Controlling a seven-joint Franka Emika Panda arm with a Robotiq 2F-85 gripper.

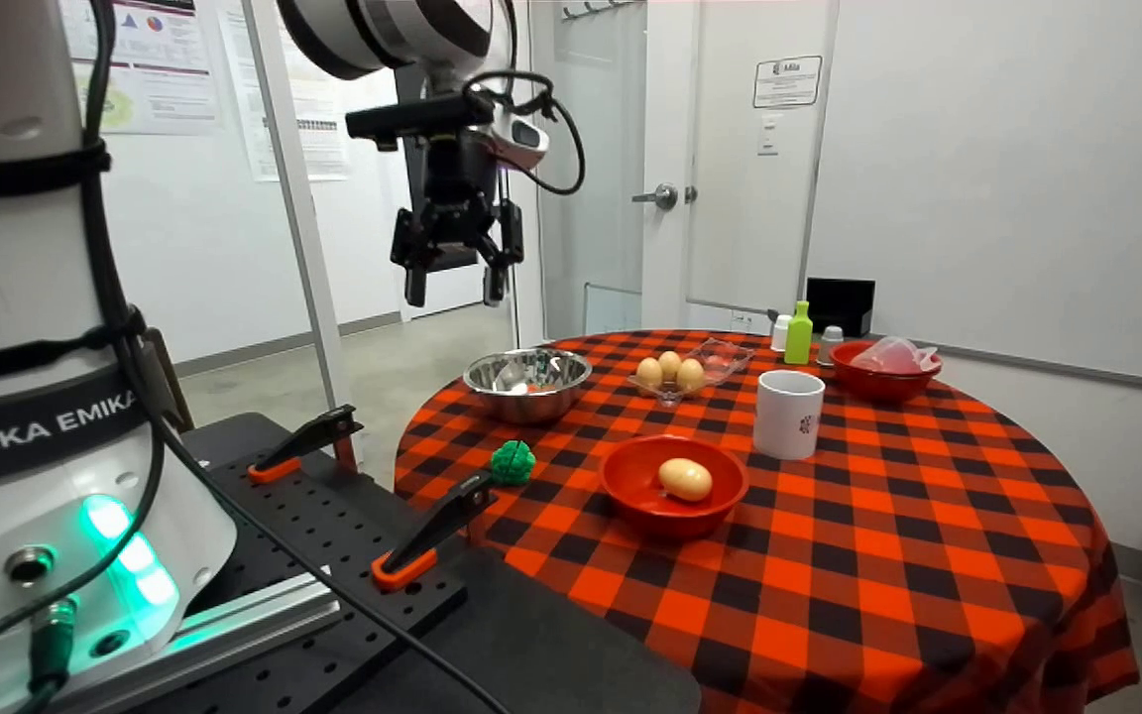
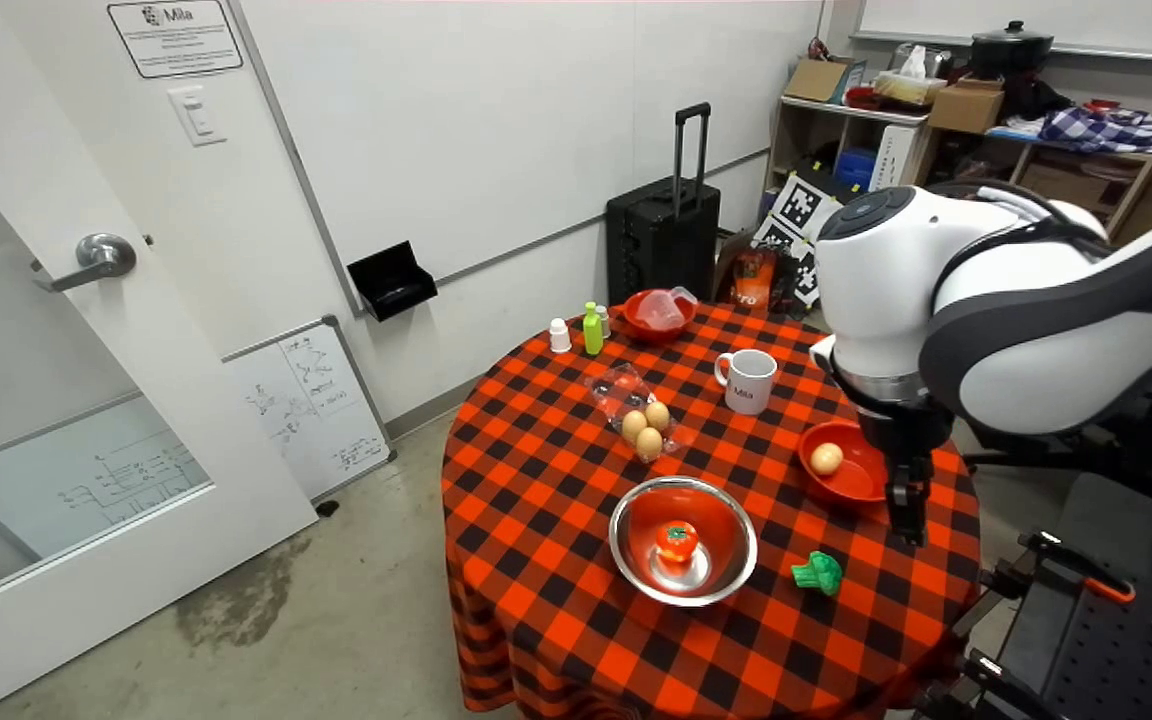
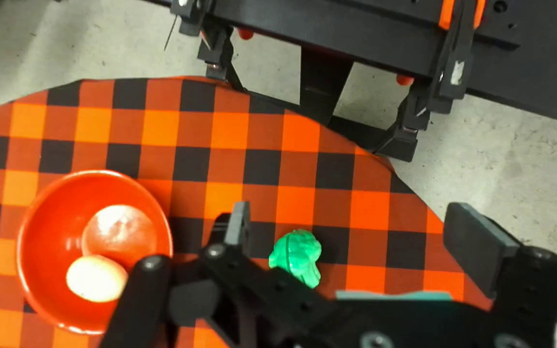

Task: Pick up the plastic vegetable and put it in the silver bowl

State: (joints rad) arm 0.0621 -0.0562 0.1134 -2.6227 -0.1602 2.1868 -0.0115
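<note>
The plastic vegetable, a small green broccoli-like lump (image 1: 513, 463) (image 2: 818, 573), lies on the checkered tablecloth near the table edge. It also shows in the wrist view (image 3: 299, 256), partly covered by a gripper link. The silver bowl (image 1: 529, 405) (image 2: 636, 578) stands beside it. A red tomato-like thing (image 2: 677, 541) with a green top lies in the bowl. My gripper (image 1: 455, 287) (image 2: 906, 520) is open and empty, high above the table. In the wrist view its fingers (image 3: 356, 237) are wide apart, with the vegetable below, nearer the left finger. The silver bowl is not recognisable in the wrist view.
A red bowl (image 1: 672, 521) holding an egg-like ball stands near the vegetable. A white mug (image 1: 789, 416), eggs (image 1: 670, 371) in a clear carton, a green bottle (image 1: 798, 335) and another red bowl (image 1: 885, 381) stand farther off. Clamps (image 1: 437, 526) edge the robot's base.
</note>
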